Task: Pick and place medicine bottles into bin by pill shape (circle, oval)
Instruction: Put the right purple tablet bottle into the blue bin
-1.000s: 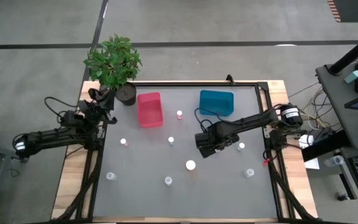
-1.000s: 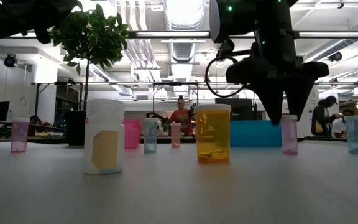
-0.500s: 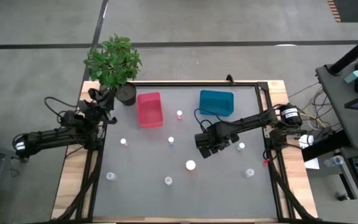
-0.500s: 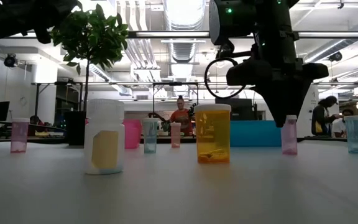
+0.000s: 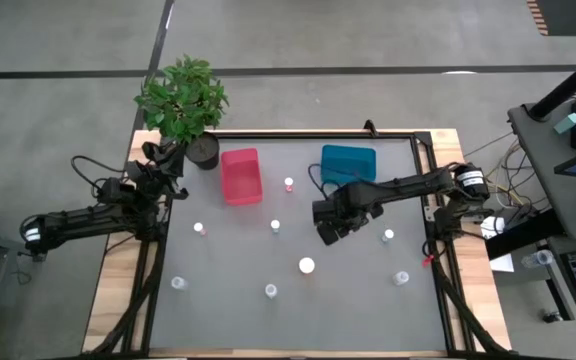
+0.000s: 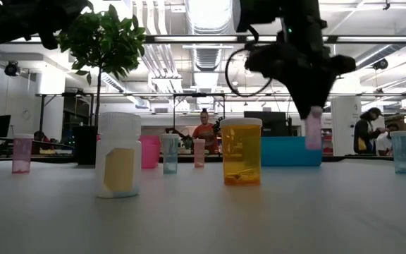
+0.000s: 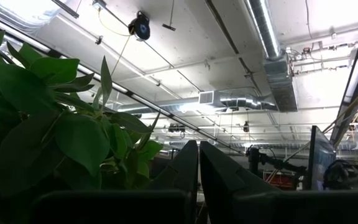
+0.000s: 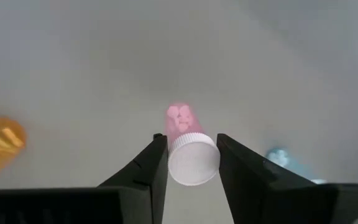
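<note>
My right gripper (image 5: 334, 231) hangs over the table's middle, in front of the teal-blue bin (image 5: 348, 165), shut on a small pink bottle (image 6: 314, 131) with a white cap (image 8: 193, 159). The pink-red bin (image 5: 240, 175) stands left of the teal one. Other bottles stand upright on the mat, among them a white-capped one (image 5: 307, 266), a white one (image 6: 118, 155) and an orange one (image 6: 241, 152). My left gripper (image 7: 198, 180) is shut and empty, raised at the table's far left by the plant pot (image 5: 204, 152). My right gripper pinches the pink bottle at its white cap end (image 8: 193, 159) between its two fingers (image 8: 156, 163). The fingers come from above, pointing down. The bottle hangs about upright below them, lifted clear of the table (image 6: 314, 131).
Single bottles stand spread over the grey mat: near the bins (image 5: 289, 184), at the middle (image 5: 275, 227), left (image 5: 199, 228), right (image 5: 389, 236) and along the near side (image 5: 270, 290). A leafy plant (image 5: 183, 98) stands at the far left corner.
My right gripper has risen and gone a little toward the table's far edge and the teal-blue bin. The pink bottle, which stood on the table between its fingers, is now lifted clear and hangs below them.
</note>
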Controlling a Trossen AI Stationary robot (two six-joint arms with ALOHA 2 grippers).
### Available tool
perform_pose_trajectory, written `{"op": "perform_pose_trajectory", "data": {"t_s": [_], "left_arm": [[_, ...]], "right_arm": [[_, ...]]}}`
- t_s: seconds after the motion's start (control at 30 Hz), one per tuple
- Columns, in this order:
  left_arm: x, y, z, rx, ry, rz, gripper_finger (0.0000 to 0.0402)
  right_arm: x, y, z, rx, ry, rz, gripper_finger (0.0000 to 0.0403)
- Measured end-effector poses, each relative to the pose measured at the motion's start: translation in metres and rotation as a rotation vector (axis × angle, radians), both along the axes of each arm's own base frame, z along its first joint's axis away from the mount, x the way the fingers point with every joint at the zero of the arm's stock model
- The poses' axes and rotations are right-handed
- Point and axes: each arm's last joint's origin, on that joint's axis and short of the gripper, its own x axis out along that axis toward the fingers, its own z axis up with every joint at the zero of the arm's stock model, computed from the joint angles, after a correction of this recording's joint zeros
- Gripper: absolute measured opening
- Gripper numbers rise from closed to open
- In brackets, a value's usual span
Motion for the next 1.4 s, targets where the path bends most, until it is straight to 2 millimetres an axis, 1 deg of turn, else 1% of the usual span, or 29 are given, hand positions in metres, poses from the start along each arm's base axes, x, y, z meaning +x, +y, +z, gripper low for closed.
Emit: {"op": "perform_pose_trajectory", "data": {"t_s": [0.13,0.23,0.33,0.47,0.6,0.77,0.93,1.13,1.4], "left_arm": [[0.0,0.0,0.001,0.003,-0.008,0.001,0.0],[-0.001,0.0,0.001,0.003,-0.009,0.001,0.0],[-0.001,0.0,0.001,0.006,-0.017,0.001,0.0],[-0.001,0.0,0.001,0.006,-0.017,0.001,0.0],[-0.001,0.0,0.001,0.006,-0.018,0.001,0.0],[-0.001,0.0,0.002,0.007,-0.021,0.001,0.0],[-0.001,0.0,0.002,0.007,-0.023,0.001,0.0],[-0.001,0.0,0.002,0.007,-0.023,0.001,0.0],[-0.001,0.0,0.002,0.007,-0.023,0.001,0.0]], "right_arm": [[0.006,-0.024,0.023,-0.003,-0.041,0.033,0.0115],[0.01,-0.048,0.037,-0.016,-0.098,0.065,0.0113],[0.01,-0.074,0.048,-0.043,-0.133,0.083,0.0113],[0.003,-0.113,0.058,-0.078,-0.158,0.084,0.0113],[-0.007,-0.15,0.061,-0.124,-0.144,0.081,0.0113],[-0.022,-0.189,0.054,-0.133,-0.109,0.054,0.0112],[-0.029,-0.214,0.039,-0.117,-0.071,0.047,0.0112],[-0.03,-0.233,0.018,-0.085,-0.027,0.06,0.0112],[-0.024,-0.248,-0.008,-0.057,0.007,0.083,0.0112]]}}
